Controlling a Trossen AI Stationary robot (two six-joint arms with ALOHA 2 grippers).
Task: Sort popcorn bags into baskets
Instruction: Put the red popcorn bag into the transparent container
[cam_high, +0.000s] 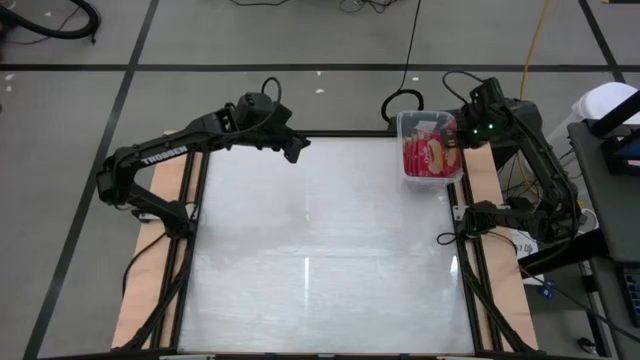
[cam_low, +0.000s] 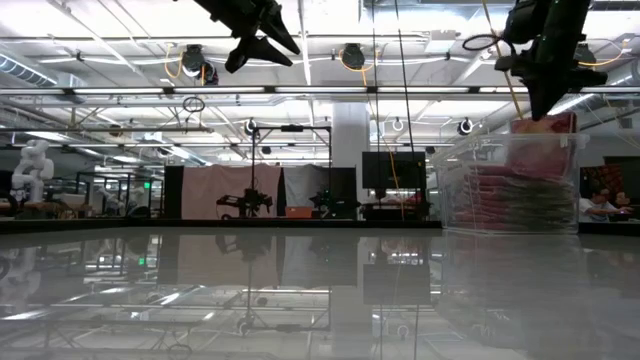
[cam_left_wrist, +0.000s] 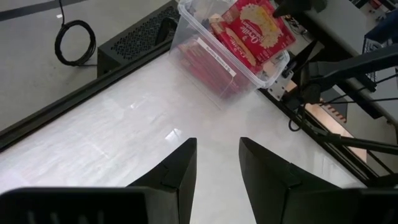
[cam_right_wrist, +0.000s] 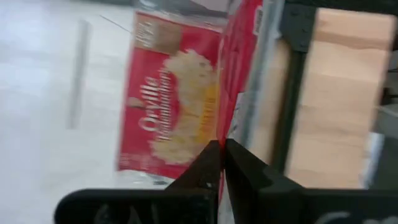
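Glossy white table (cam_high: 320, 250), clear rectangular basket (cam_high: 408, 176), flat popcorn bags (cam_high: 432, 155)

Glossy white table (cam_high: 320, 250), clear smooth plastic basket (cam_high: 428, 176), shiny red printed bags (cam_high: 430, 155), bare matt wood side boards (cam_high: 150, 250), black frame rails (cam_high: 190, 250)

Bright, even light falls from overhead ceiling lamps (cam_low: 195, 62), seen glaring in the low view. The glossy white table (cam_high: 320, 250) mirrors them: a pale streak of glare near its middle, and at table height the whole room reflects in it. Shadows under the arms are faint. The right wrist view is motion-blurred, smearing the popcorn bag (cam_right_wrist: 171, 106).
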